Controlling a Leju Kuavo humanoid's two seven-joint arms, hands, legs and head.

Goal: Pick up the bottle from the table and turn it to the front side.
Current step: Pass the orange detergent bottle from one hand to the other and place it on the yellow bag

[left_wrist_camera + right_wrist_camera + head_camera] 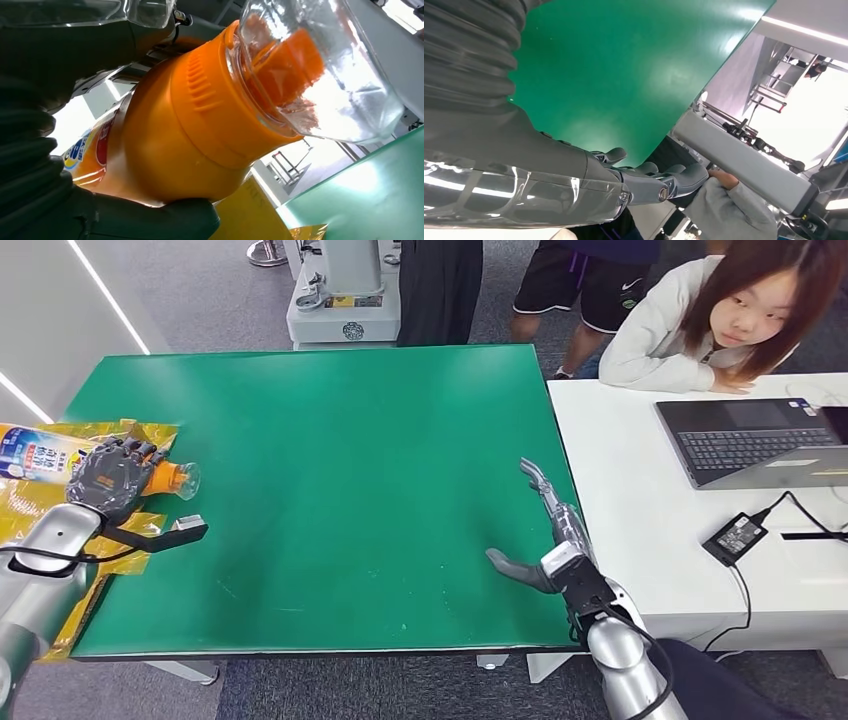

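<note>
The bottle (60, 462) is seen held on its side above the left end of the green table (330, 490), over a yellow-taped box that covers that end of the table. It is gripped by the left hand (112, 478), whose dark fingers (130, 452) are wrapped over the orange body just behind the neck. In the left wrist view the bottle (165, 140) is shown close up: an orange ribbed collar, a clear cap (320, 70) over an orange spout, and part of a blue and red label on the body, with the thick thumb (165, 220) pressed against the underside. Which face of the label is turned toward the robot cannot be told with confidence.

The right hand (545, 540) is held over the table's right edge, well apart from the bottle, with nothing in it. Its fingers (540, 485) are stretched out nearly straight and close together, and the thumb (510, 568) is splayed to the side. In the right wrist view the same hand (644, 175) is seen over the green surface.

Beyond the table's right edge stands a white desk (640, 480), on which a laptop (750, 440) and a black power adapter (735, 537) are placed. A person (720, 320) is leaning on that desk.
</note>
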